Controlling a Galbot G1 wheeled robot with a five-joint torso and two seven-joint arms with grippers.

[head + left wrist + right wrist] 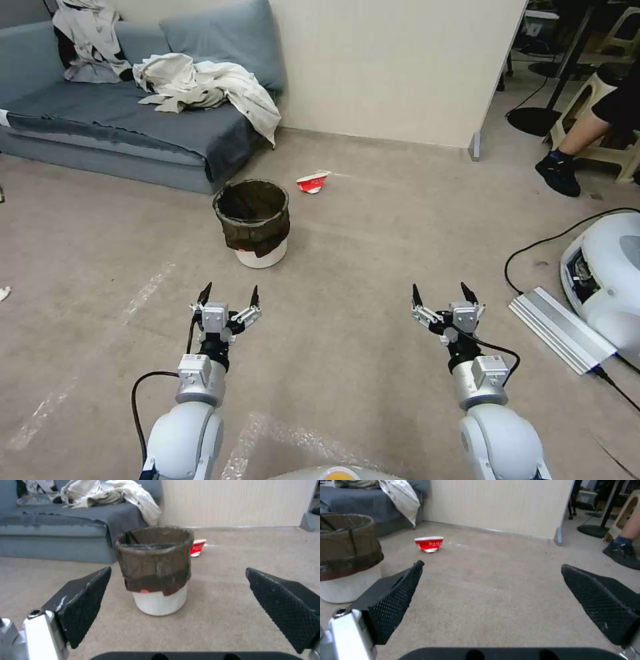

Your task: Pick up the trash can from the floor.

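At the far left stands a grey sofa [120,127] with crumpled clothes [200,83] on it, against the wall. Just in front of its corner, the trash can [253,223] stands upright on the floor [373,220], its dark bag folded over the rim, so the white base shows below. A crushed red cup [312,182] lies behind it, a little to the right, apart from it. The left gripper [227,297] hovers near the can and points straight at it, jaws wide open and holding nothing; I judge it is lined up for the reach. The right gripper [441,297] hovers well apart, also with jaws open and empty, probably waiting. At the right edge a white device [607,267] rests on the carpet.
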